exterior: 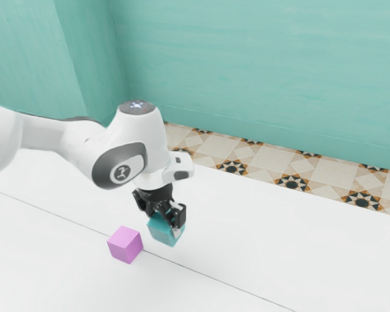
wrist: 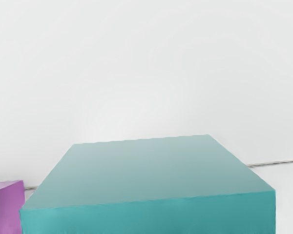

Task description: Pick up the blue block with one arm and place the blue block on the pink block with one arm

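Note:
The blue block [exterior: 164, 231], teal in colour, sits between the black fingers of my gripper [exterior: 166, 223], which is shut on it. It is on or just above the white table [exterior: 279, 247]; I cannot tell which. The pink block [exterior: 125, 244] rests on the table a short way toward the exterior view's left of the blue block, apart from it. In the wrist view the blue block [wrist: 151, 187] looms large just under my hand, and a corner of the pink block [wrist: 5, 204] shows beside it.
A thin dark seam [exterior: 52, 213] runs across the white table, passing near both blocks. Beyond the table's far edge lies a patterned tile floor [exterior: 292, 166] and a teal wall [exterior: 247, 65].

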Tool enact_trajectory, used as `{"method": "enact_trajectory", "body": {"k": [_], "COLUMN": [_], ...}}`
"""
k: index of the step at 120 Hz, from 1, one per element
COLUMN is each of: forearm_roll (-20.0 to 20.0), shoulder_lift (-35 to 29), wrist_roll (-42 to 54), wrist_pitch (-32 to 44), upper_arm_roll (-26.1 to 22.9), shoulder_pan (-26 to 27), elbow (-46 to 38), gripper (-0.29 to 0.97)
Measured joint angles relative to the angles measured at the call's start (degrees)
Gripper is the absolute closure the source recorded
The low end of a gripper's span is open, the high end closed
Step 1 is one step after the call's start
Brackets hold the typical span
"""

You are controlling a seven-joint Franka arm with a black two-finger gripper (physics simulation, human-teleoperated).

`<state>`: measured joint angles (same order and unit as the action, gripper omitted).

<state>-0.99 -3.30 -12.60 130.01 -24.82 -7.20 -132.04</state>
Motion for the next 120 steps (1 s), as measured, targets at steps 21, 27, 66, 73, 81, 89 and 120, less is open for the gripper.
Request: {"method": "enact_trajectory", "body": {"k": [21, 27, 66, 73, 81, 89, 120], "forearm_roll": [-0.3, -0.3, -0.2, -0.3, -0.7, -1.4, -2.2], "shoulder_lift": [-4.3, -5.1, -6.5, -6.1, -5.4, -4.9, -4.5], "wrist_roll": [0.5, 0.9, 4.3, 5.1, 6.0, 7.0, 10.1], "wrist_pitch": [-1.3, -1.5, -2.0, -2.0, -2.0, -2.0, -1.7], "upper_arm_roll": [0.3, 0.3, 0.5, 0.5, 0.6, 0.6, 0.6], "shoulder_pan": [0.5, -1.1, -6.8, -7.5, -8.6, -9.5, -11.1], "elbow": [-3.6, -4.1, -6.3, -6.1, -5.8, -5.6, -5.5], "gripper": [0.36, 0.35, 0.33, 0.33, 0.34, 0.33, 0.33]}}
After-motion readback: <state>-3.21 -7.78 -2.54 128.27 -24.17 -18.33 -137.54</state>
